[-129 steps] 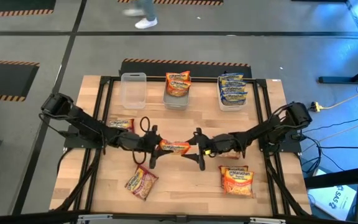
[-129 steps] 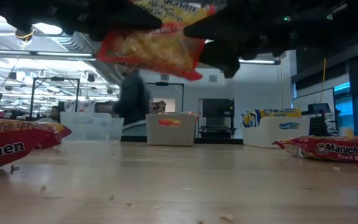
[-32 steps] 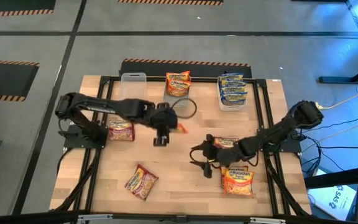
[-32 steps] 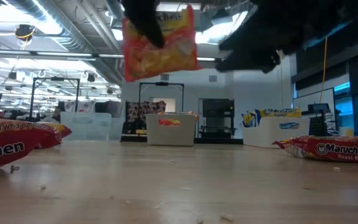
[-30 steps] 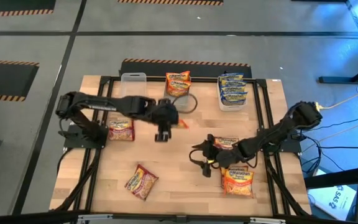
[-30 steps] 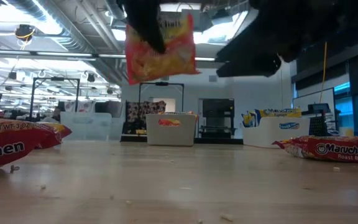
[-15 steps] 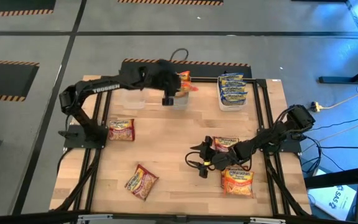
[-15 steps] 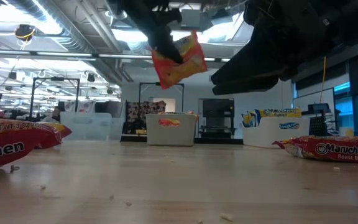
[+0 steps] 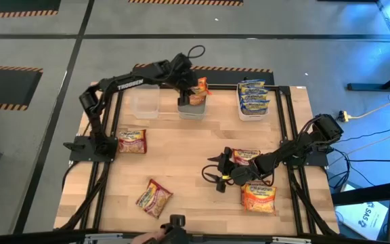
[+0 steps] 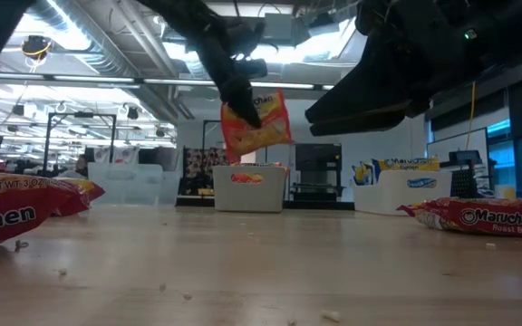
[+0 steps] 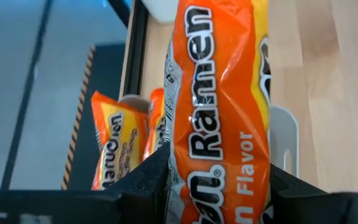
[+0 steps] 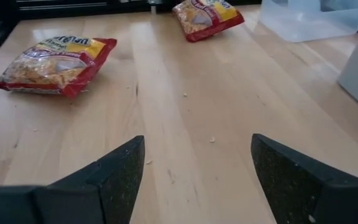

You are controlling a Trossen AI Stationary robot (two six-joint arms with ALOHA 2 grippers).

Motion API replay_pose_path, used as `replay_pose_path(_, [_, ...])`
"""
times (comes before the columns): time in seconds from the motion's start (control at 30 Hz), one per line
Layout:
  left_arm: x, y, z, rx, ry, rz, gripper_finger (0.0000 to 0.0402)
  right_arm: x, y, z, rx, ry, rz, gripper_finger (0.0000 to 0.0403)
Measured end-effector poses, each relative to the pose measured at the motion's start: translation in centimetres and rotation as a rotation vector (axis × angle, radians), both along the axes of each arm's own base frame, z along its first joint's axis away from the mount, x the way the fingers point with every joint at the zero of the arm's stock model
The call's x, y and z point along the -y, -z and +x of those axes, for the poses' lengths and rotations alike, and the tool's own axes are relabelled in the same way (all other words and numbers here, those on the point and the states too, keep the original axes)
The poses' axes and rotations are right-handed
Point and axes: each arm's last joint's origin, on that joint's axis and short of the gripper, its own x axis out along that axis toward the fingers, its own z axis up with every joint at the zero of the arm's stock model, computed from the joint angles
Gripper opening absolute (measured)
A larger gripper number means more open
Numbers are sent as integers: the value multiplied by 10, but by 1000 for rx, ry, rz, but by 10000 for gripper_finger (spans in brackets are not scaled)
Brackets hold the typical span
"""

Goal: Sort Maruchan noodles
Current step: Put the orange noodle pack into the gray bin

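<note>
My left gripper (image 9: 185, 99) is shut on an orange Maruchan packet (image 9: 198, 90) over the middle tub (image 9: 192, 110) at the far edge. More orange packets (image 11: 114, 149) stand in that tub. In the low view the held packet (image 10: 256, 122) hangs above the tub (image 10: 247, 188). My right gripper (image 9: 215, 178) hovers open right of the table's middle, next to a red packet (image 9: 247, 156). Three more red packets lie flat: left (image 9: 132, 140), near left (image 9: 154, 198) and near right (image 9: 258, 197). Blue-and-yellow packets (image 9: 252, 97) fill the right tub. My left gripper pinches the orange packet between its two fingers (image 11: 148, 180), one on each flat face, at one end of the packet (image 11: 219, 186). In the low view the fingers (image 10: 239, 98) come down from above onto its upper edge. The packet hangs tilted below them, lifted clear above the tub.
An empty clear tub (image 9: 145, 99) stands left of the middle tub. A black frame (image 9: 114, 108) runs along the table's sides. Bare wood (image 12: 185, 106) stretches ahead of my right gripper. A hand with a dark object (image 9: 171, 229) shows at the near edge.
My left gripper has carried the orange packet from the table's middle toward the far edge, to over the middle tub, and kept it at about the same height; the packet has tipped. My right gripper has stayed open about where it was.
</note>
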Motion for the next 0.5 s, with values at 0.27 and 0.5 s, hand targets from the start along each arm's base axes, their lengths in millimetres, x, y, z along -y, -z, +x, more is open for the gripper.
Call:
replay_pose_path(0.27, [-15,-5,25,-57,36,-112,126,1,0,0,0,16,-12,279])
replay_pose_path(0.5, [-22,16,26,-143,10,-122,126,-1,7,2,-17,1,-9,279])
